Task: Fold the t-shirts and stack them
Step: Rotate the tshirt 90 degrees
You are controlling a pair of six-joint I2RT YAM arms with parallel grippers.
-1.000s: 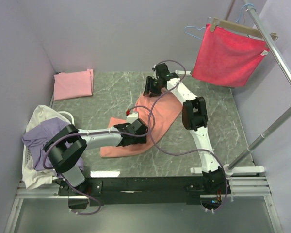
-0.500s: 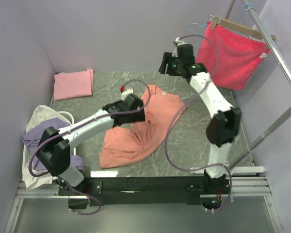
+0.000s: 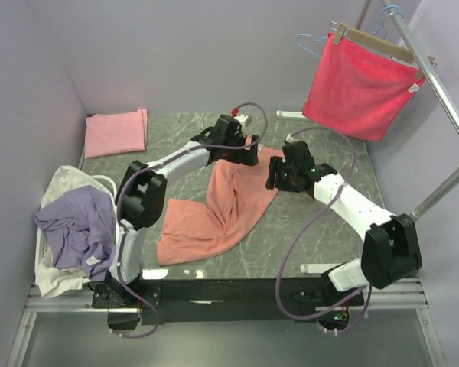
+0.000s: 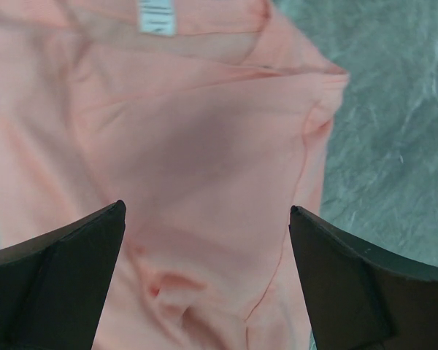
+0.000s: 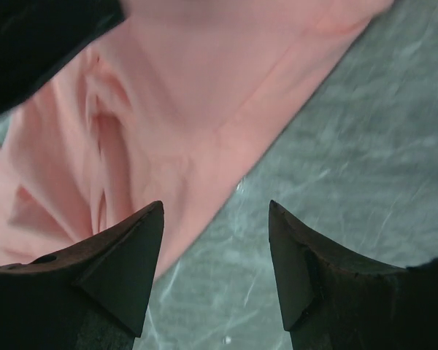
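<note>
Salmon-orange t-shirt (image 3: 214,222) under wide-spread left gripper (image 4: 206,208), right gripper (image 5: 215,204) parted above its edge

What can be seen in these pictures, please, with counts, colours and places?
orange t-shirt: one, salmon, rumpled, mid-table
pink t-shirt: one, light pink, folded, far left corner
lavender t-shirt: one, lavender, heaped in the basket
cream t-shirt: one, cream, under the lavender one
basket: one, white, left edge
cloth: one, crimson, hanging far right
rack: one, silver, right side
table: one, grey-green marble
left gripper: one, black, open above the shirt's collar end
right gripper: one, black, open above the shirt's edge
</note>
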